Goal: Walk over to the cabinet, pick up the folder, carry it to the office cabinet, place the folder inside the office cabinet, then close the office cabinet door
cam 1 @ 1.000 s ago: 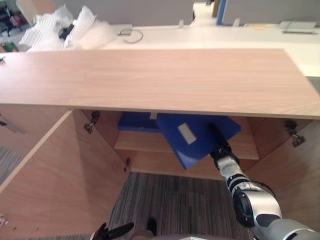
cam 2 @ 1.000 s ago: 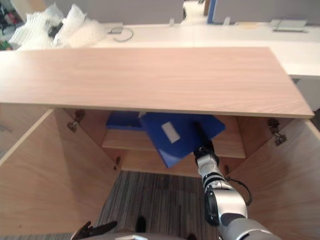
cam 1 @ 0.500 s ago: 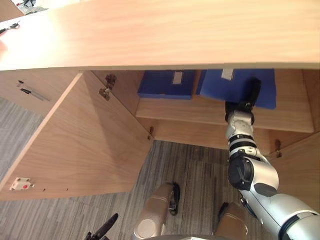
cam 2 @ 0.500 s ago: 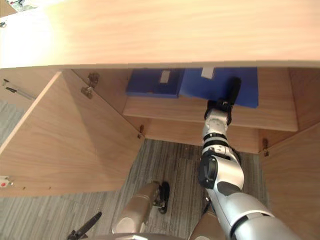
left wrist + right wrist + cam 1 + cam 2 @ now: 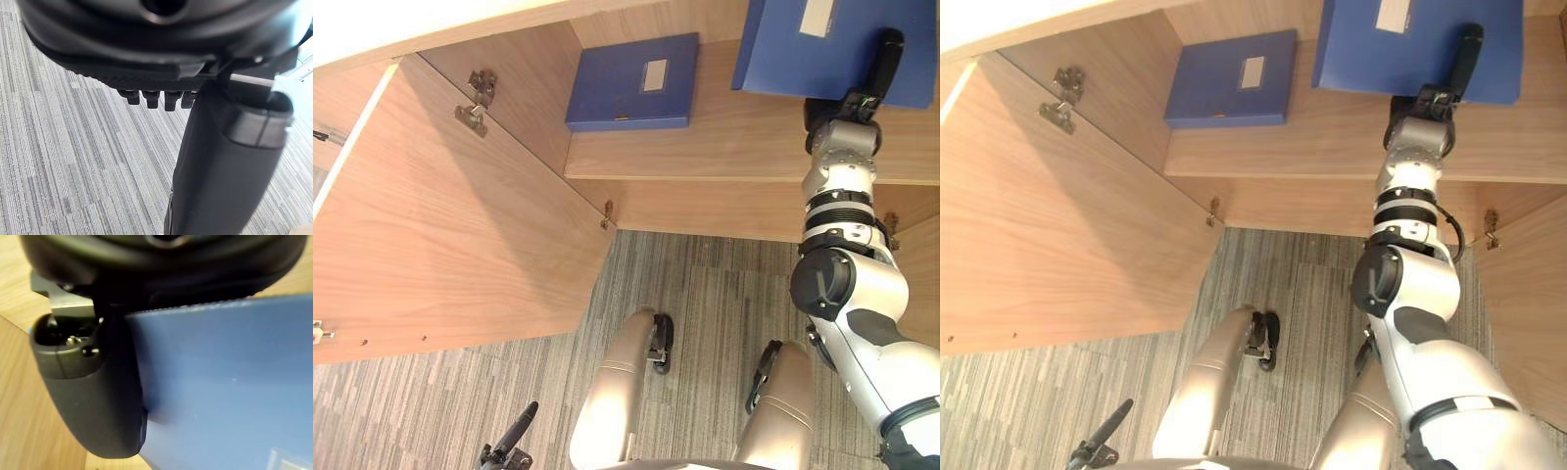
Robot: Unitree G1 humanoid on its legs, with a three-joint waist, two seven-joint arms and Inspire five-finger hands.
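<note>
Right hand [image 5: 1422, 102] | thumb and fingers pinch blue folder [image 5: 1400, 54] at near edge | folder over cabinet shelf [image 5: 1283, 152]

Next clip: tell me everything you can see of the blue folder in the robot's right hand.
The folder is flat, closed and dark blue, stiff-looking like board or plastic, with a white label on its upper face. It lies roughly level over the right part of the cabinet shelf, apart from the second blue folder to its left. The right hand grips its near edge, with the thumb across the top. Whether it rests on the shelf cannot be told.
</note>
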